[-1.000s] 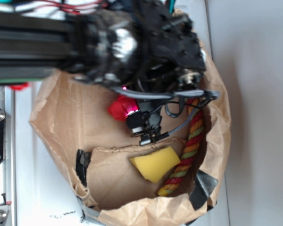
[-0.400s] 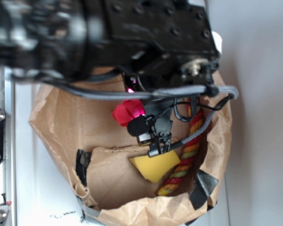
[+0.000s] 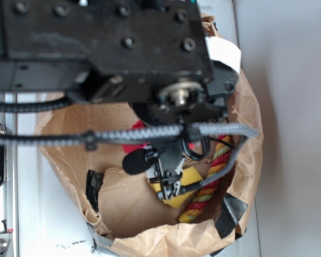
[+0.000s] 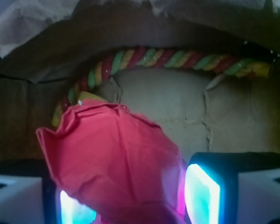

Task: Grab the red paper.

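Observation:
The red paper (image 4: 116,158) is a creased, bright red wad that fills the gap between my gripper's (image 4: 130,198) two glowing pads in the wrist view. The jaws hold it, and the left pad (image 4: 72,210) is partly covered by it. In the exterior view only a red sliver of the paper (image 3: 132,148) shows under the black arm (image 3: 107,48), which hides the fingers themselves. The arm hangs over the open brown paper bag (image 3: 69,144).
Inside the bag lie a yellow sponge wedge (image 3: 175,201) and a red-yellow-green twisted rope (image 3: 214,176), which curves along the right bag wall. Grey cables (image 3: 123,135) cross the bag mouth. A metal rail (image 3: 0,176) runs along the left.
The arm has grown much larger in the exterior view and now covers the top of the bag. The red paper, plainly visible before, is now almost hidden beneath it.

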